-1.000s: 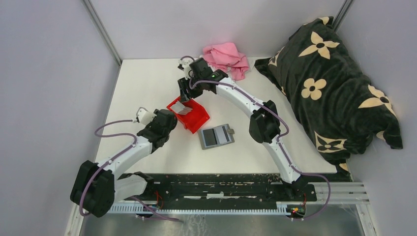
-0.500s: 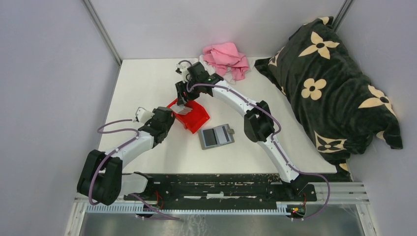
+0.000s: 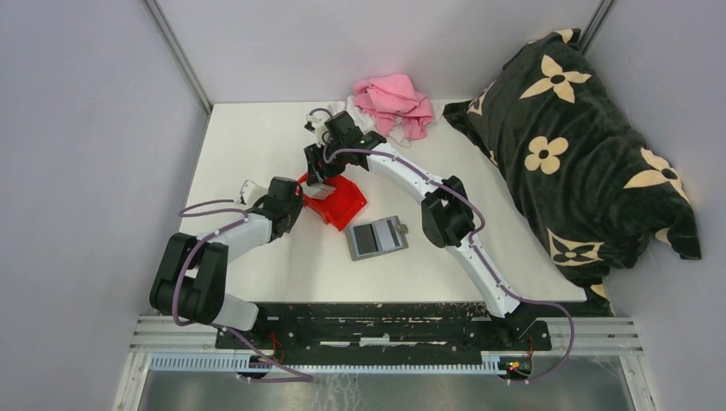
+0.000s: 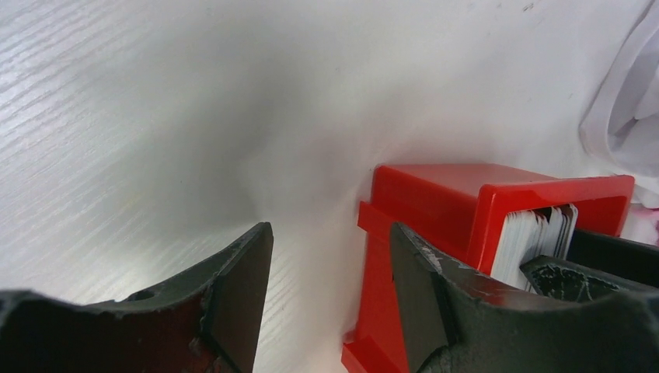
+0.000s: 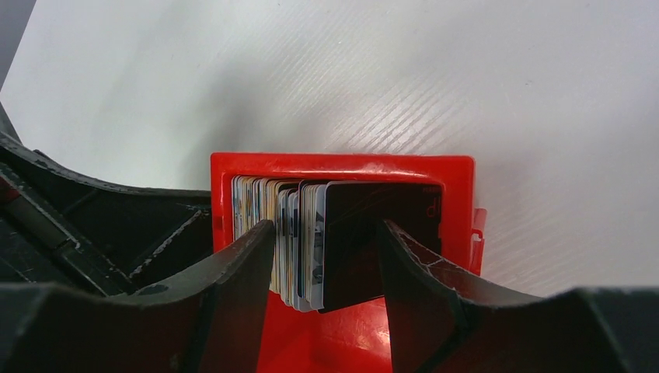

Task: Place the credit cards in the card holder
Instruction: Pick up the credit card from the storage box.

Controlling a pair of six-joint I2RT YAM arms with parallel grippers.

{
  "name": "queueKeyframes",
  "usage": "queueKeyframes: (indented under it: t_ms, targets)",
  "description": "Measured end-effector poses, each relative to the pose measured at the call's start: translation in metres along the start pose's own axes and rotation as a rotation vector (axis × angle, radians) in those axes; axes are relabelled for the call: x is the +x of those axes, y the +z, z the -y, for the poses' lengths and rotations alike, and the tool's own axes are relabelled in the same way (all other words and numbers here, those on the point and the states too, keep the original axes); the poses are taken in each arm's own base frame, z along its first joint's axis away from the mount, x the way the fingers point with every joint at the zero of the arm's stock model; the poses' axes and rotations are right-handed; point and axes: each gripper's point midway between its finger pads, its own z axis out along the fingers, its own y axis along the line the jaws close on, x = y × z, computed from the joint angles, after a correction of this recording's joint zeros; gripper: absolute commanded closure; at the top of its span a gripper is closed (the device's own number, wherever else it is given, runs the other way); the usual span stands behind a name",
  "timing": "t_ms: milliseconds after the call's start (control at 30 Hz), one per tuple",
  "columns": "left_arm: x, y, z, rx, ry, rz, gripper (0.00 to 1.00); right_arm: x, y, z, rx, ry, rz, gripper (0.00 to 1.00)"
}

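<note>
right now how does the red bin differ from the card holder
Colour: the red bin is bright red; the card holder is dark grey with a lighter panel. Shape: the bin is a walled box with the credit cards standing on edge inside; the holder lies flat. Place: the right gripper hangs over the bin and the left gripper is beside it; the holder lies apart from both. Both rest on the white table.

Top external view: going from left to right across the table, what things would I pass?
Red bin → card holder → black flowered blanket
</note>
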Motion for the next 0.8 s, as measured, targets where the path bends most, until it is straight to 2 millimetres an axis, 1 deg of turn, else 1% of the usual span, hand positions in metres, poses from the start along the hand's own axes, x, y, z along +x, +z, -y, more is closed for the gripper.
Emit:
queueKeyframes:
  t_ms: [100, 300, 500, 800]
  targets:
    - [0.002, 0.004, 0.001, -0.008, 0.014, -0.014, 0.35, 0.001, 0.001, 0.001, 0.003, -0.001, -0.001, 0.45]
    - [0.007, 0.007, 0.000, -0.013, 0.036, -0.038, 0.35, 0.002, 0.002, 0.003, 0.001, -0.001, 0.004, 0.50]
    - [0.008, 0.009, 0.001, -0.014, 0.041, -0.048, 0.35, 0.003, -0.004, 0.003, 0.012, -0.006, 0.011, 0.56]
    - [0.007, 0.014, 0.008, -0.012, 0.062, -0.055, 0.35, 0.004, -0.012, 0.006, 0.048, -0.009, 0.008, 0.61]
